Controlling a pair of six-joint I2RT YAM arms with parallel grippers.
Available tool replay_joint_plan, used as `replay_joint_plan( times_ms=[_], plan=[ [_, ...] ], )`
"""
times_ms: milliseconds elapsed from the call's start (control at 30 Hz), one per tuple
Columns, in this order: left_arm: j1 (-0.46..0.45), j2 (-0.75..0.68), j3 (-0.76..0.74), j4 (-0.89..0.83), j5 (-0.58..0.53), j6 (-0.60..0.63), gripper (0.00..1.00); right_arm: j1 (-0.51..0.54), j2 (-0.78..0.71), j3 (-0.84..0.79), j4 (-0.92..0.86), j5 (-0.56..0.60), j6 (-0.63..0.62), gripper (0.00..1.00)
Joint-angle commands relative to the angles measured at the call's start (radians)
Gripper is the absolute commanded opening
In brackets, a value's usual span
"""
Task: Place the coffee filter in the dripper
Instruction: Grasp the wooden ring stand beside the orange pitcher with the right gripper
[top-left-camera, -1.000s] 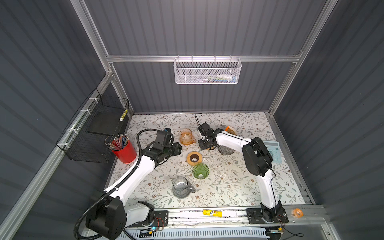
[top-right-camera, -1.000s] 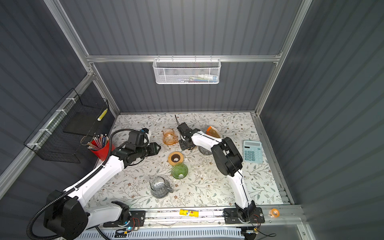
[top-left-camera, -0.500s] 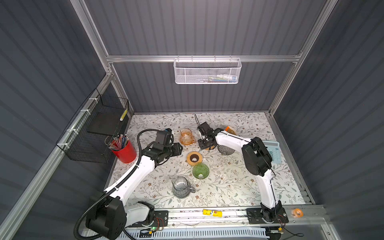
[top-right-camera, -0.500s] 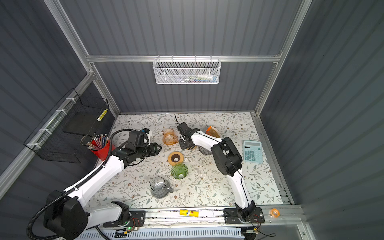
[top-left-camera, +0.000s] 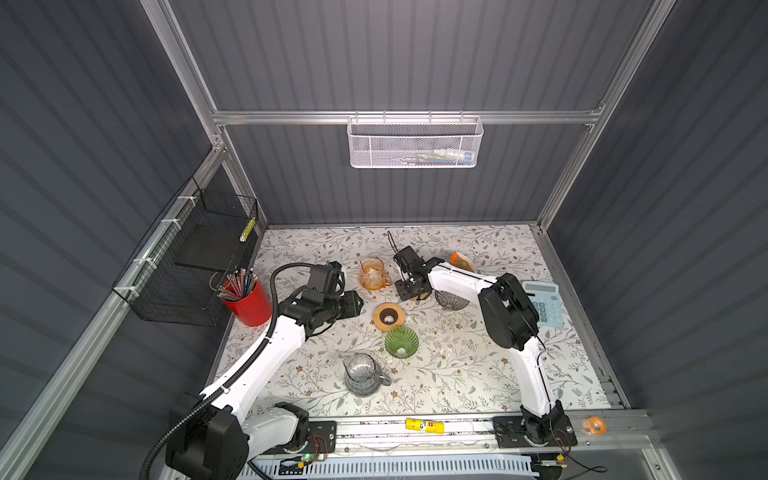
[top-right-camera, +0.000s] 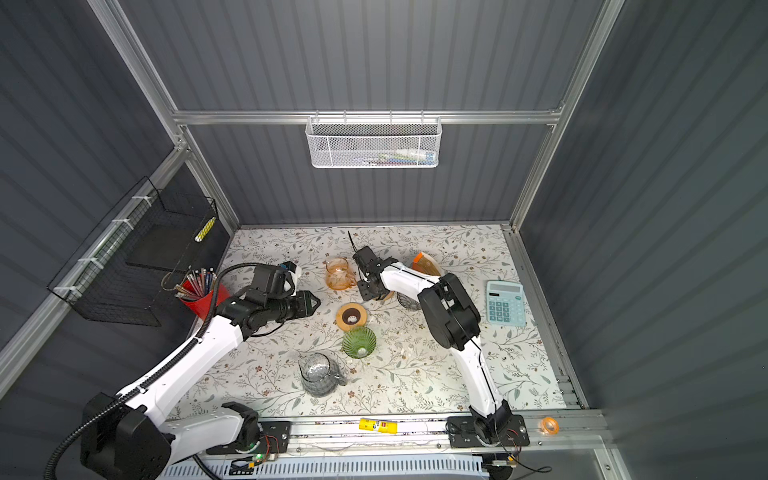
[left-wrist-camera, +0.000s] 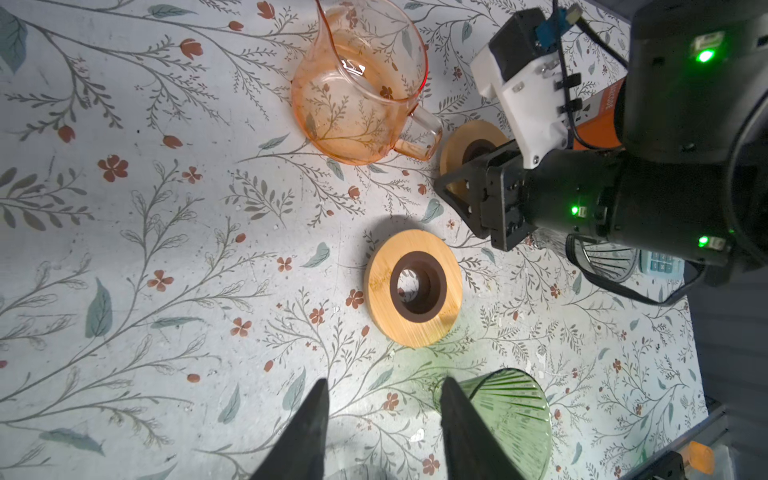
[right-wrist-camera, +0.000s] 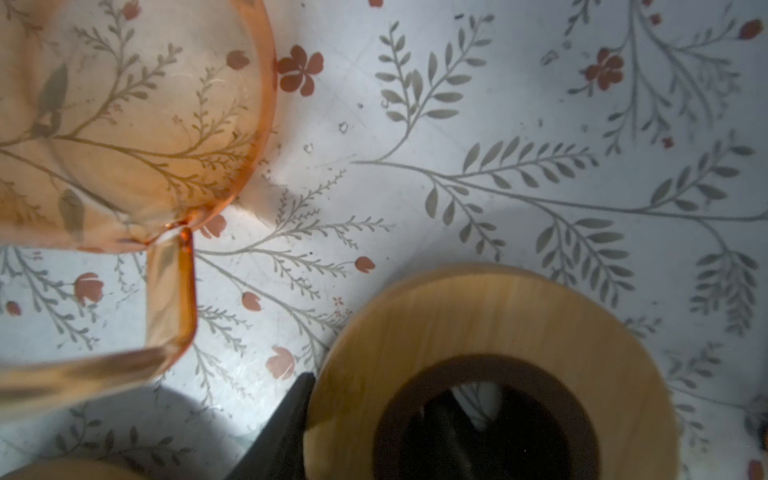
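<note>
Hovering left gripper (left-wrist-camera: 384, 384): I am seeing its two dark fingers spread wide with nothing between them, hanging over the floral surface (top-left-camera: 478, 374) just short of the nearer wooden ring (left-wrist-camera: 376, 286).
right gripper (right-wrist-camera: 374, 390): it is reaching down onto the far wooden ring (right-wrist-camera: 478, 316). One finger is sitting against the outer rim and the other is showing through the hole. I cannot tell whether they are actually pinching the wood.
green dripper (top-left-camera: 401, 338): it is standing on the surface just beside the nearer wooden ring, between that ring and the clear carafe (top-left-camera: 362, 374) at the front.
grey dripper (top-left-camera: 452, 300): it is sitting just beside the right gripper, tucked close under the right arm.
orange carafe (top-left-camera: 372, 274): it is standing upright near the far wooden ring with its handle pointing toward that ring, not touching it.
task items: I cannot pick out the coffee filter itself. An orange packet (top-left-camera: 461, 261) is lying at the back beside the right arm, and I cannot tell what it is holding.
calculator (top-left-camera: 544, 307): it is lying flat along the right edge, well apart from both drippers.
</note>
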Motion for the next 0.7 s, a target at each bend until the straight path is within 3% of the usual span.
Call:
replay_joint_plan(
  times_ms=[0, 200, 667],
  plan=[
    [0.002, -0.022, 0.026, -0.044, 0.005, -0.012, 0.45, -0.004, 0.019, 0.024, -0.031, 0.016, -0.005, 0.36],
    [0.002, -0.026, 0.036, -0.064, 0.0, -0.009, 0.46, -0.002, -0.048, -0.027, -0.008, 0.021, 0.003, 0.28],
    [0.002, -0.035, 0.058, -0.106, -0.032, 0.0, 0.46, 0.023, -0.268, -0.143, -0.002, -0.014, 0.0, 0.27]
  ],
)
